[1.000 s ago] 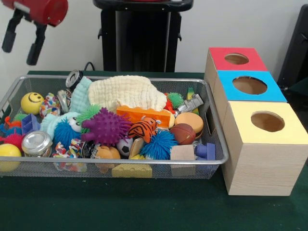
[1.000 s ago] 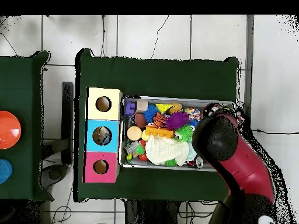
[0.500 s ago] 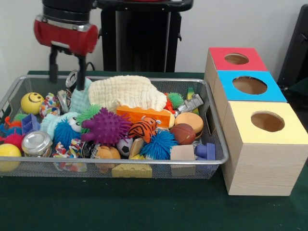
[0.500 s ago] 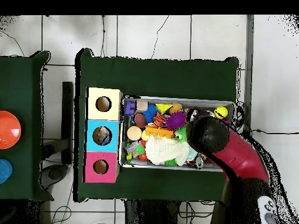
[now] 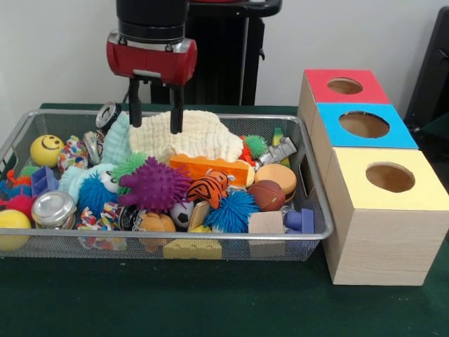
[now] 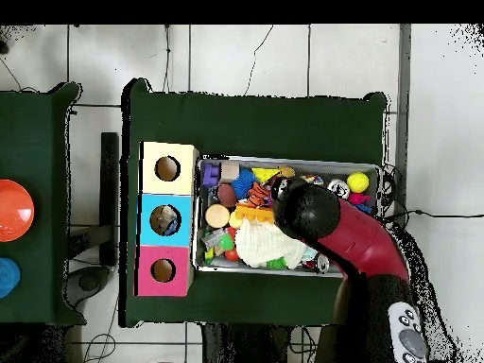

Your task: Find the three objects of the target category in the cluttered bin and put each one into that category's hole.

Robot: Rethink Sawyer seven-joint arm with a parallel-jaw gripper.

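Observation:
The cluttered bin [image 5: 175, 237] is a silver wire-mesh basket full of toys; it also shows in the overhead view [image 6: 284, 159]. My gripper [image 5: 155, 112] hangs open and empty over the bin's middle, towards the front. Its fingertips [image 5: 135, 119] are well above the purple spiky ball, with a teal cloth [image 5: 118, 140] to the left. Three wooden boxes stand to the right, each with a round hole: a red-topped box [image 5: 319, 84], a blue-topped box [image 5: 330, 126] and a yellow-topped box [image 5: 351, 175]. In the overhead view the arm [image 6: 350, 241] hides the gripper.
In the bin lie a purple spiky ball [image 5: 156, 184], an orange brick [image 5: 210, 168], a tiger toy [image 5: 209, 188], a blue spiky ball [image 5: 233, 210], a brown basketball [image 5: 266, 195], a yellow smiley ball [image 5: 46, 149] and a silver can [image 5: 53, 208]. The black pedestal [image 5: 203, 56] stands behind.
The arm has swung from the bin's left end to over the purple spiky ball, and the gripper has come lower. It stayed open and empty. Nothing in the bin moved.

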